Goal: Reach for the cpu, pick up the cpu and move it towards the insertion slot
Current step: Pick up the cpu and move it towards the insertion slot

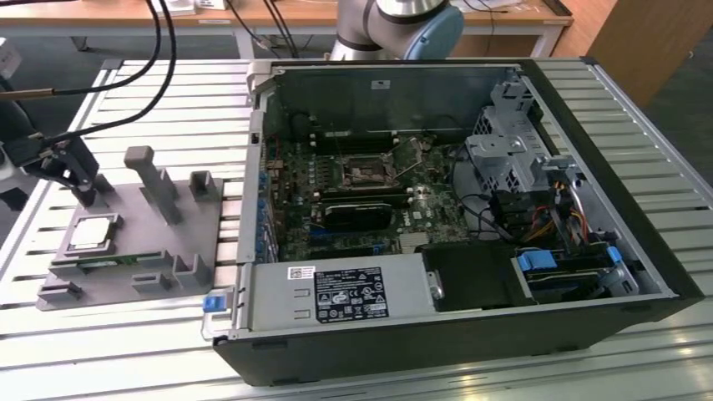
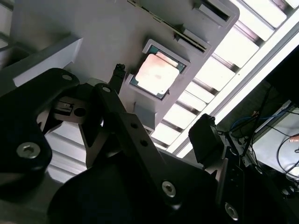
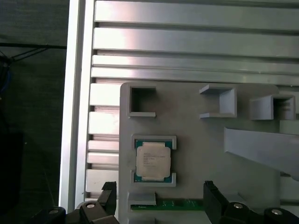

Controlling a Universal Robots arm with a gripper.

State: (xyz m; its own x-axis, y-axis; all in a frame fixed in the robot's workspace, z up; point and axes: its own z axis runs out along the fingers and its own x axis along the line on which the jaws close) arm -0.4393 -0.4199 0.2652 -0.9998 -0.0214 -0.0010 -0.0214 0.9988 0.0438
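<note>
The cpu (image 1: pixel 92 234) lies flat in a framed seat on the grey fixture plate (image 1: pixel 145 251), at the exterior view's left. It is a silvery square with a dark green rim in both wrist views (image 3: pixel 153 161) (image 2: pixel 156 73). My gripper (image 1: pixel 80 185) hangs above the plate's far corner, just behind the cpu and not touching it. It is open (image 3: pixel 160 198) (image 2: pixel 161 107), with its dark fingers (image 3: pixel 110 196) wide apart and nothing between them. The insertion slot (image 1: pixel 362 171) sits on the motherboard inside the open computer case, far from the gripper.
The open case (image 1: pixel 624 276) has high walls, a power supply (image 1: pixel 334 294), a drive cage (image 1: pixel 513 159) and cables. Grey posts (image 1: pixel 150 180) stand on the fixture beside the cpu. A green memory strip (image 3: pixel 182 204) lies next to it. Slatted aluminium table (image 1: pixel 123 351) surrounds everything.
</note>
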